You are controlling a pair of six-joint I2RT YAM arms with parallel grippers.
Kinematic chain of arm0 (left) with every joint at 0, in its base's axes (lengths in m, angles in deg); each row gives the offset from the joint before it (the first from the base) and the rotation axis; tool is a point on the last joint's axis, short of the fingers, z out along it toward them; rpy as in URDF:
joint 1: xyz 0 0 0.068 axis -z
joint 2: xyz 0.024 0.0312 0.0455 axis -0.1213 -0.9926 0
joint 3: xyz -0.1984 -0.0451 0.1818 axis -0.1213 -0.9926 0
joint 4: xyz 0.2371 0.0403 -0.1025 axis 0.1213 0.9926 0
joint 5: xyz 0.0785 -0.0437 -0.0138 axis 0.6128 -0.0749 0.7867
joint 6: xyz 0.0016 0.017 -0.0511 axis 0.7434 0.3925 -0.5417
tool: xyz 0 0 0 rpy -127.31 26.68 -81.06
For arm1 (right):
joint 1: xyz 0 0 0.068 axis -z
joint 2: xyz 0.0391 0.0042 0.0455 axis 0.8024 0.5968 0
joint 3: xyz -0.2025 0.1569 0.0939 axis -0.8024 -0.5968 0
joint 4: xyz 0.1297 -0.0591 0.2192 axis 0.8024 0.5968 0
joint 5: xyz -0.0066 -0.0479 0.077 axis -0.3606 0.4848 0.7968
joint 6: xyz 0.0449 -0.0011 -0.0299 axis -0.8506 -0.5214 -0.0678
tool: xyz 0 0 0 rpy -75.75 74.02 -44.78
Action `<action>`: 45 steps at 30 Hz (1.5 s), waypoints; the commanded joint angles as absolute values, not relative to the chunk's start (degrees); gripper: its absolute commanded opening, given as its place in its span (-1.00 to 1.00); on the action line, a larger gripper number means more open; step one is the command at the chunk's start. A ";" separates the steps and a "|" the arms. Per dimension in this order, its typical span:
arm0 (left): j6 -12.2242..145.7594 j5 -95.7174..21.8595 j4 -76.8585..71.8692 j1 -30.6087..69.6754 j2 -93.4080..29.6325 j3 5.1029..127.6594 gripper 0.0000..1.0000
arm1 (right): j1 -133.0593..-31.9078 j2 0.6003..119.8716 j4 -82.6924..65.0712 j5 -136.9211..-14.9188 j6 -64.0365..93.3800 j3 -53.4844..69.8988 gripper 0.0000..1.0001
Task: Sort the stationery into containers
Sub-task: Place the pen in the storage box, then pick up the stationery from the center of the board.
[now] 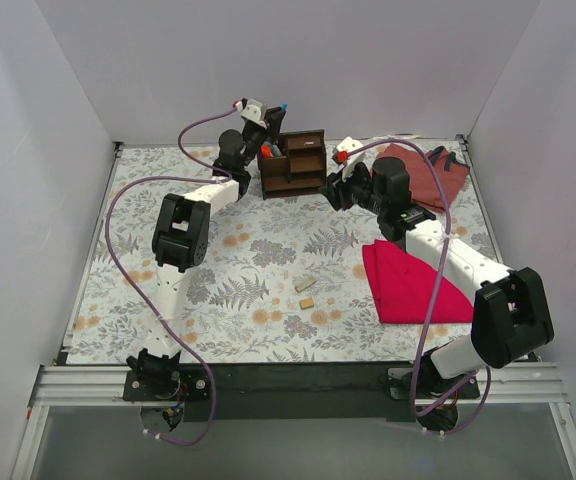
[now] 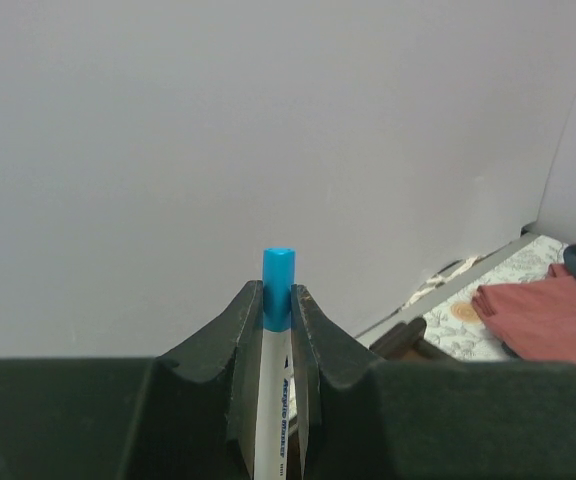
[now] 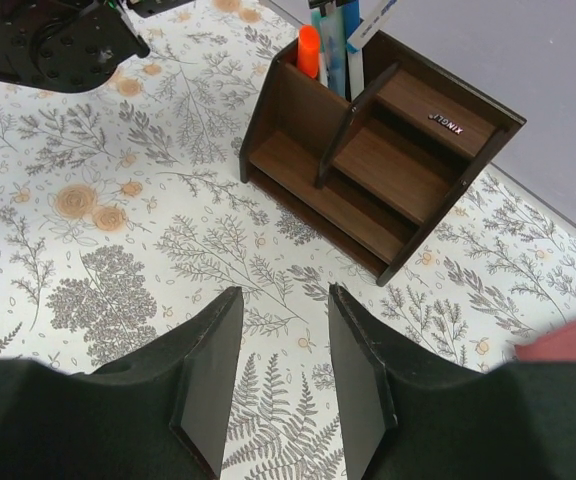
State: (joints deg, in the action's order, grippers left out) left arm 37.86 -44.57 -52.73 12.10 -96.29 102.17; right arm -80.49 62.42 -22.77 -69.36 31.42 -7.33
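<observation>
Left wrist: left gripper (image 2: 278, 345) pinches white, blue-capped marker (image 2: 276, 330).

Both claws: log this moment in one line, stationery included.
left claw: shut on blue-capped marker | right claw: open, empty | organiser: pens in tall compartment | erasers: two loose on table

Plain white walls (image 1: 298, 60) enclose a floral-patterned table (image 1: 258, 260).

Organiser (image 3: 383, 165) dark smooth wood; marker (image 2: 276, 370) smooth plastic.
</observation>
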 commanded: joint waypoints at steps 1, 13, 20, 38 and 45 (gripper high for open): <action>37.74 -45.37 -54.27 11.58 -91.75 97.41 -0.99 | -79.81 63.26 -24.00 -69.24 31.95 -5.73 -0.02; 37.65 -44.40 -53.65 11.67 -87.71 94.23 -0.02 | -79.20 61.77 -23.91 -68.27 31.77 -7.04 -0.01; 40.81 -45.18 -51.55 11.58 -77.88 91.43 0.15 | -79.11 59.67 -19.52 -69.06 33.44 -5.03 0.00; 48.21 -69.63 1.17 22.38 -21.97 39.51 0.49 | -74.62 48.59 23.70 -50.62 65.23 -12.04 0.18; 37.14 -53.29 8.22 22.30 -17.04 35.96 0.51 | -78.66 54.71 29.79 -50.34 83.17 -11.27 0.25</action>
State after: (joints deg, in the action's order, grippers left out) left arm 42.67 -62.54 2.59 23.08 -21.50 35.10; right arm -76.75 50.68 23.35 -54.15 69.36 -13.98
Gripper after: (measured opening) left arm 0.749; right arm 0.621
